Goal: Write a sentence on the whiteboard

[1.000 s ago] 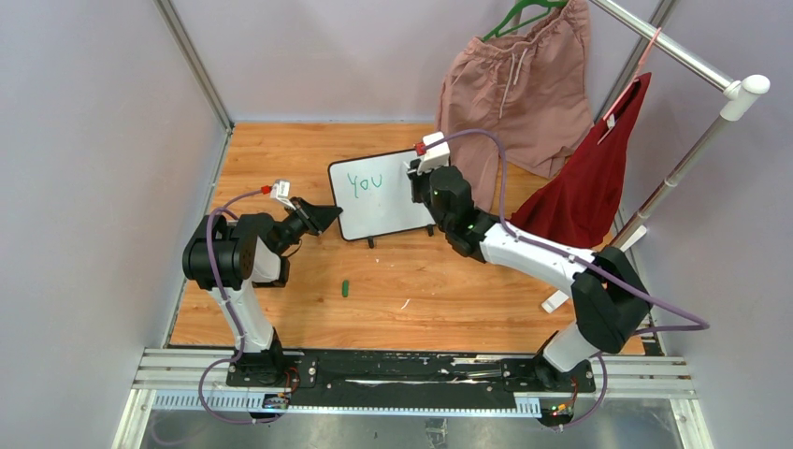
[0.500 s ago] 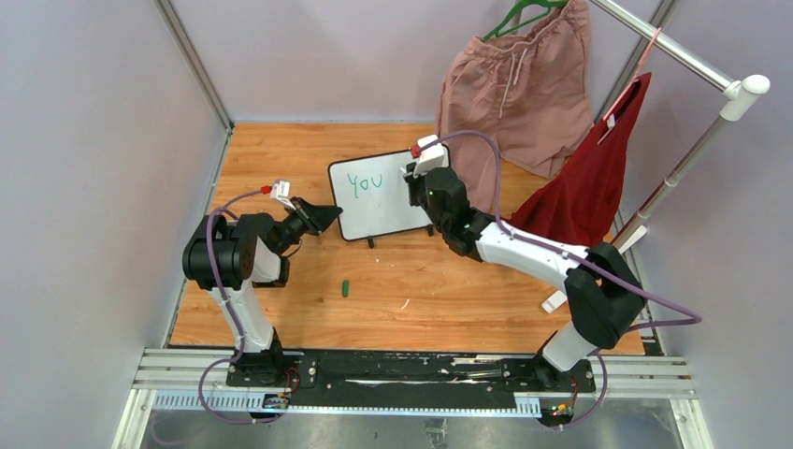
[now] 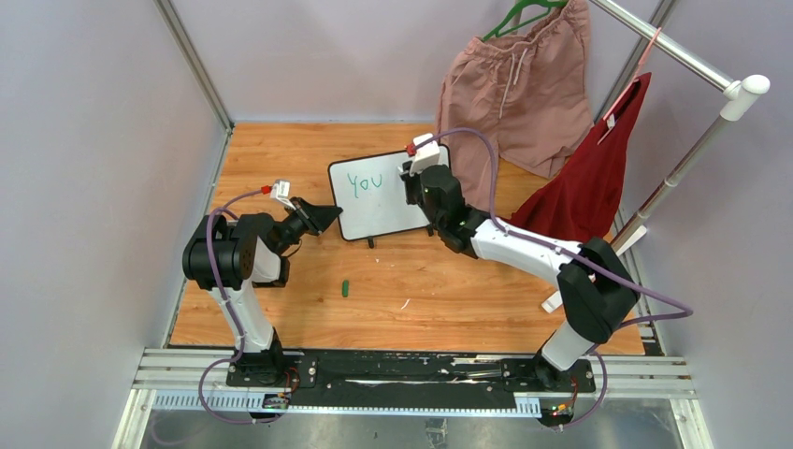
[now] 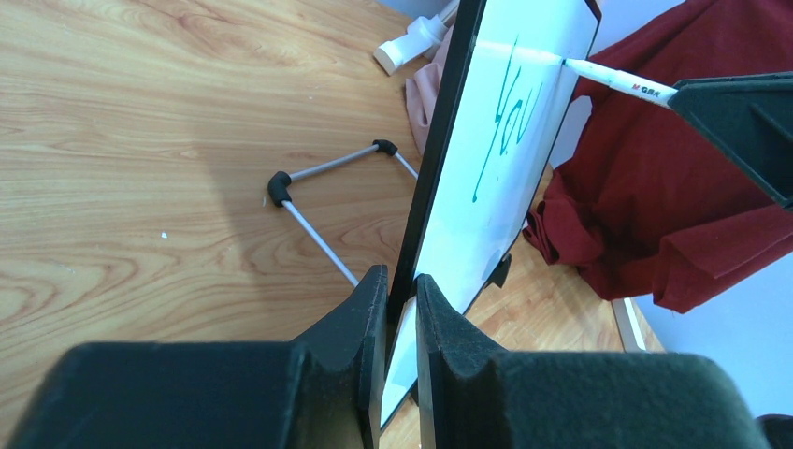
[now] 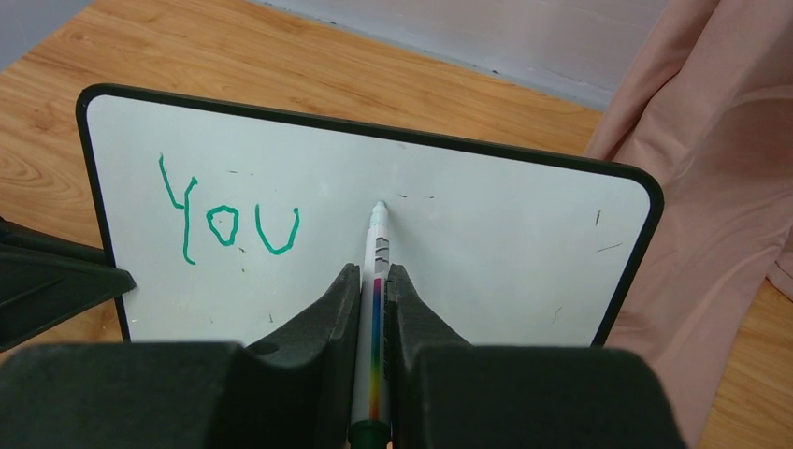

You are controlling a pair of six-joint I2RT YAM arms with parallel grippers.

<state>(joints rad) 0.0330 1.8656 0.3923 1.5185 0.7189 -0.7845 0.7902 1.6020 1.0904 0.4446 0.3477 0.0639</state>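
The whiteboard stands tilted on the wooden table, its face toward the arms. Green writing on its upper left reads "You". My left gripper is shut on the board's left edge, one finger on each side of the black frame. My right gripper is shut on a white marker with a rainbow stripe. The marker's tip touches the board just right of "You". In the left wrist view the marker meets the board near its top edge.
A green marker cap lies on the table in front of the board. Pink shorts on a green hanger and a dark red garment hang from a white rack at the right. A wire stand props up the board's back.
My right gripper has shifted slightly left along the board with the marker. The left gripper and the board have not moved.
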